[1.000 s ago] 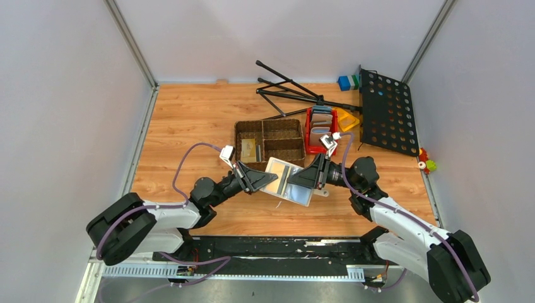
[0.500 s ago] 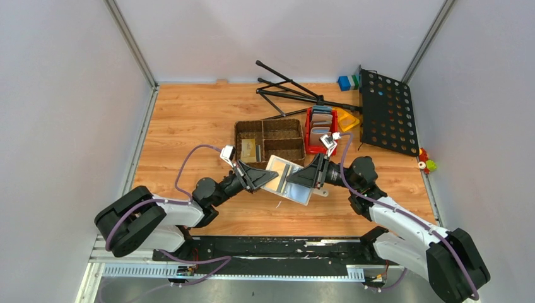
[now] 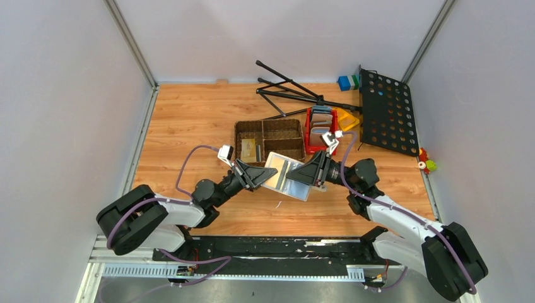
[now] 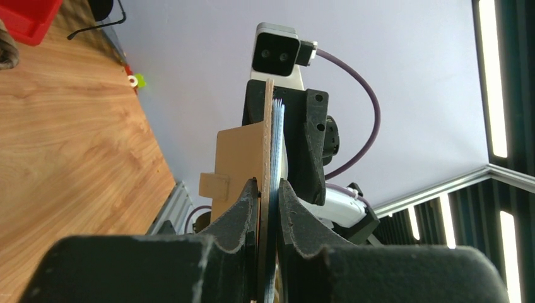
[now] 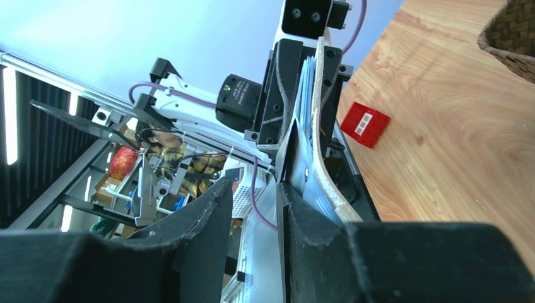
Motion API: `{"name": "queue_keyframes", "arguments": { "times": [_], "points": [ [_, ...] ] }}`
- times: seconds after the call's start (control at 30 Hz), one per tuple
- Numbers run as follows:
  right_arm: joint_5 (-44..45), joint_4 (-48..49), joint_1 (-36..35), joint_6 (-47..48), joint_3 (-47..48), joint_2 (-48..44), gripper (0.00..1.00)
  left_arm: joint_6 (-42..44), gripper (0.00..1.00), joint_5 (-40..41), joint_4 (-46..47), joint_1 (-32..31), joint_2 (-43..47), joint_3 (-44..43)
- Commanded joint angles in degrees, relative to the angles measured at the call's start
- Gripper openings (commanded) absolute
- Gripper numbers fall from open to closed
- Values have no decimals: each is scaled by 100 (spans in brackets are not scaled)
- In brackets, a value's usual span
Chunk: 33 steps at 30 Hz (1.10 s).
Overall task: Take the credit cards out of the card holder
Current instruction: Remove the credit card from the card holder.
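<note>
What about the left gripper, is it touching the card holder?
Touching. The left wrist view shows the left gripper shut on the card holder, both fingers pressed against its sides with no gap.

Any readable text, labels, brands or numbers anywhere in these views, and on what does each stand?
Nothing can be read.
Label on the black motor housing: print too small to read.
White patch on the red square tag: blurred, unreadable.
Card holder: no print visible.
</note>
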State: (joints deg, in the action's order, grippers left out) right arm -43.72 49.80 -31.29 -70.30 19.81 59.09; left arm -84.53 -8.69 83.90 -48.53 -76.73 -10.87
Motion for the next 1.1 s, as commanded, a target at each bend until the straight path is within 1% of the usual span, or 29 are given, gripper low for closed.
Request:
{"name": "queue_keyframes", "arguments": {
  "times": [0.0, 0.17, 0.3, 0.43, 0.5, 0.53, 0.57, 0.6, 0.67, 0.77, 0.83, 0.87, 1.0, 1.07],
  "points": [
    [522, 594, -79, -299, 88, -213, 32, 148, 0, -345, 695, -253, -24, -129],
    [595, 12, -73, -110, 307, -392, 32, 183, 8, -433, 710, -253, -130, -124],
    [552, 133, -74, -226, 331, -245, 32, 174, 8, -507, 724, -253, -152, -155],
    [547, 524, -71, -481, 339, -48, 32, 190, 12, -564, 697, -275, -153, -200],
    [572, 526, -87, -493, 381, -6, 31, 213, 12, -564, 683, -287, -142, -205],
    [582, 506, -92, -445, 400, 4, 30, 213, 9, -557, 683, -295, -125, -209],
    [584, 436, -102, -340, 418, 1, 30, 199, 3, -551, 687, -297, -111, -217],
    [570, 297, -112, -171, 458, -25, 30, 155, 0, -542, 706, -301, -87, -228],
    [586, -222, -168, 374, 560, -137, 31, 33, 0, -521, 779, -306, -43, -239],
    [751, -1343, -297, 1338, 738, -412, 35, -106, 0, -418, 769, -306, 96, -212],
    [823, -1927, -371, 1749, 875, -491, 37, -125, 0, -342, 736, -305, 216, -188],
    [842, -2072, -390, 1807, 918, -488, 37, -114, 0, -324, 666, -306, 272, -192],
    [844, -2172, -442, 1681, 1012, -310, 28, -32, 0, -263, 522, -344, 429, -232],
    [893, -2249, -514, 1688, 1104, -207, 26, -33, 0, -243, 522, -372, 441, -290]
  ]
}}
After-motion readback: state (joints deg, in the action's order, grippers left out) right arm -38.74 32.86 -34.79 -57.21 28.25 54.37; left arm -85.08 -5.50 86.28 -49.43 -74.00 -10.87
